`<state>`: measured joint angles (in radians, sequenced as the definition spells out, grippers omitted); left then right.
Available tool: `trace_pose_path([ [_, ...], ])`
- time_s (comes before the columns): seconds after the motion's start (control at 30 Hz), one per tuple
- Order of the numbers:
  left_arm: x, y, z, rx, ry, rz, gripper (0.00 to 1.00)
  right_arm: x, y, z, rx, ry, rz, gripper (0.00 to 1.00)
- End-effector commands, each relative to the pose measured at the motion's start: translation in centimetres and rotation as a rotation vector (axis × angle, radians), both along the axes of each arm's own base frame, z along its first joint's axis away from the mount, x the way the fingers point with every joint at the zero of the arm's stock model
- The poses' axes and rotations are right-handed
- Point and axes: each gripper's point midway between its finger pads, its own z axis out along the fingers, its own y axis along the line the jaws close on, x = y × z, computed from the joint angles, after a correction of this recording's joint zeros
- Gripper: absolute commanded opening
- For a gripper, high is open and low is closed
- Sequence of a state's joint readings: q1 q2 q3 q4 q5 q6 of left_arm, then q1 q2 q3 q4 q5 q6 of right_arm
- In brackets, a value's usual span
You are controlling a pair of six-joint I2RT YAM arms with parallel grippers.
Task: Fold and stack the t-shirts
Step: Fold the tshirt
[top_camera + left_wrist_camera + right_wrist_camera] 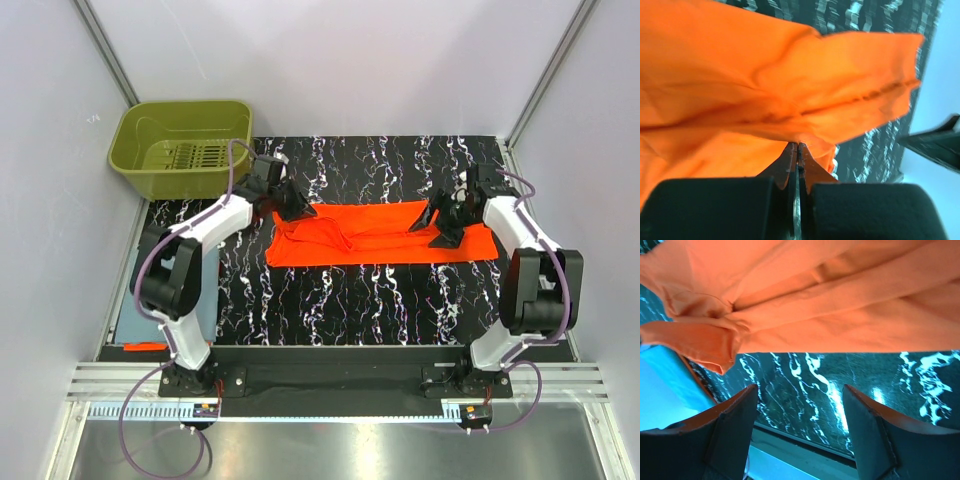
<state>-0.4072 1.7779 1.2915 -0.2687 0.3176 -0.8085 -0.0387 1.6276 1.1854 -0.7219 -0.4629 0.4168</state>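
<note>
The step in hand appeared to be a fold of the orange t-shirt [385,240], which lay stretched crosswise as a long band on the marbled worktop [350,300], its left end bunched and creased, its right end flatter. To do it well, both ends would need gripping at matching corners, so the right end effector [800,390] should take a firm bite of hem before any lift. Both grips should then rise and travel together, keeping the cloth taut between them so the bunched left part smooths out. The carried edge should be laid square on the opposite edge rather than dropped. A one-sided pull would likely drag the shirt askew.

The left end effector [798,150] was clenched on a pinch of orange cloth: in its wrist view the two tips met with fabric squeezed between them and the shirt fanning away beyond. The right end effector was released, jaws wide apart, with bare worktop showing between them and the shirt's edge lying just past the tips, apparently not touching them. What looked like the blue-grey t-shirt [122,300], flat, lay off to the left of the marbled surface, well apart from the orange one; the green basket [180,105] sat at the far left corner
</note>
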Motion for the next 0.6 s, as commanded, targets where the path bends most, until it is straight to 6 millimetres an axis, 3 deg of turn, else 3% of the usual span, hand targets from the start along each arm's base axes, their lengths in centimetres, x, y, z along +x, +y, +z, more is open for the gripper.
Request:
trace_pose_path([
  [0.0,2.5,0.7,0.9,-0.032,-0.029,-0.001,0.0,1.9,1.9,1.8,0.101,-0.037,0.003,0.76],
  [0.2,5.3,1.1,0.5,-0.126,-0.025,0.007,0.0,2.9,3.4,1.2,0.175,-0.002,-0.021,0.76],
  [0.57,7.2,-0.9,0.3,-0.213,-0.071,-0.072,0.0,5.1,6.2,2.0,0.234,-0.003,0.033,0.77],
])
